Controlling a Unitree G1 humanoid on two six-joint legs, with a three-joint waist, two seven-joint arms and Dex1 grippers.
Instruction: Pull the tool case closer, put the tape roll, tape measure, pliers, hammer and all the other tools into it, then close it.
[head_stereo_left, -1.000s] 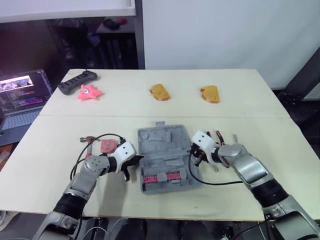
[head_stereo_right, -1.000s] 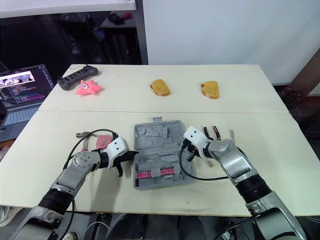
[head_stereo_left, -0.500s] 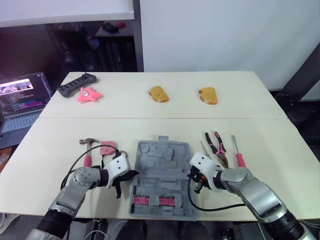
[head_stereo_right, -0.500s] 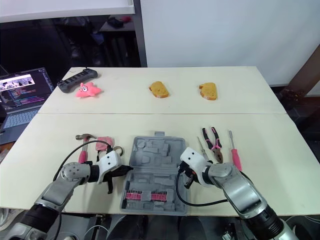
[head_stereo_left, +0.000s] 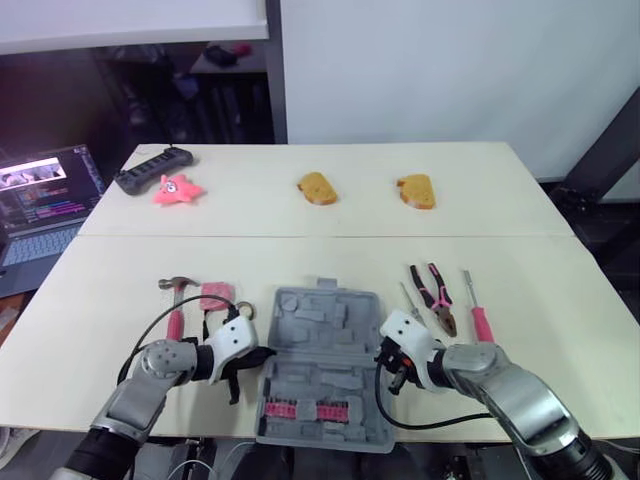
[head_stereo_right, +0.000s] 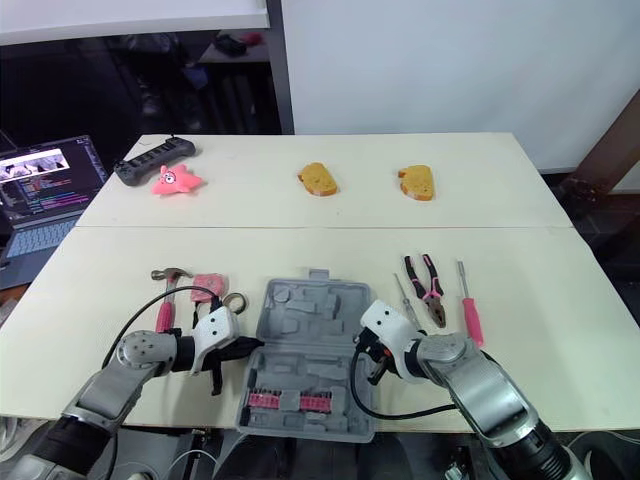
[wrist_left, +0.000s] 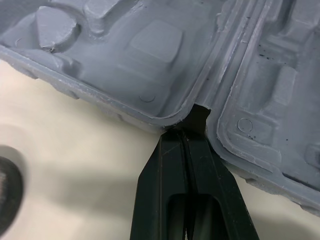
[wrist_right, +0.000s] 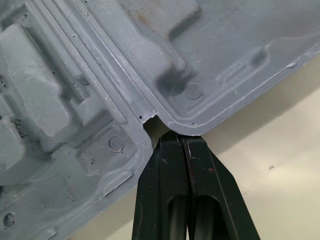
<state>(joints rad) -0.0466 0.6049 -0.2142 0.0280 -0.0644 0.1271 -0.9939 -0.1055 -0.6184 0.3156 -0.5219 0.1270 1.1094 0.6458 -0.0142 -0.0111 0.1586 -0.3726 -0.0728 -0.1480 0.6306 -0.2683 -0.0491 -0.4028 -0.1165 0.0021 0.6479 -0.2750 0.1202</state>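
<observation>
The grey tool case (head_stereo_left: 320, 365) lies open at the table's near edge, with a row of pink bits (head_stereo_left: 300, 410) in its near half. My left gripper (head_stereo_left: 252, 357) is shut, its tips (wrist_left: 186, 132) pressed into the hinge notch on the case's left side. My right gripper (head_stereo_left: 386, 366) is shut too, its tips (wrist_right: 184, 138) at the right-hand hinge notch. Left of the case lie the hammer (head_stereo_left: 178, 300), a pink tape measure (head_stereo_left: 215, 296) and a small ring (head_stereo_right: 232, 300). To its right lie the pliers (head_stereo_left: 437, 296), a thin screwdriver (head_stereo_left: 410, 300) and a pink-handled screwdriver (head_stereo_left: 478, 312).
On the far half of the table (head_stereo_left: 330, 240) lie a black power strip (head_stereo_left: 155, 165), a pink star toy (head_stereo_left: 178, 188) and two bread pieces (head_stereo_left: 319, 186) (head_stereo_left: 417, 190). A laptop (head_stereo_left: 45, 200) stands off the left side. The case's near end reaches the table's front edge.
Both shut grippers have drawn back toward me with the case between them, so the case has slid from mid-table to the near edge. The tools to the right of the case are now uncovered.
</observation>
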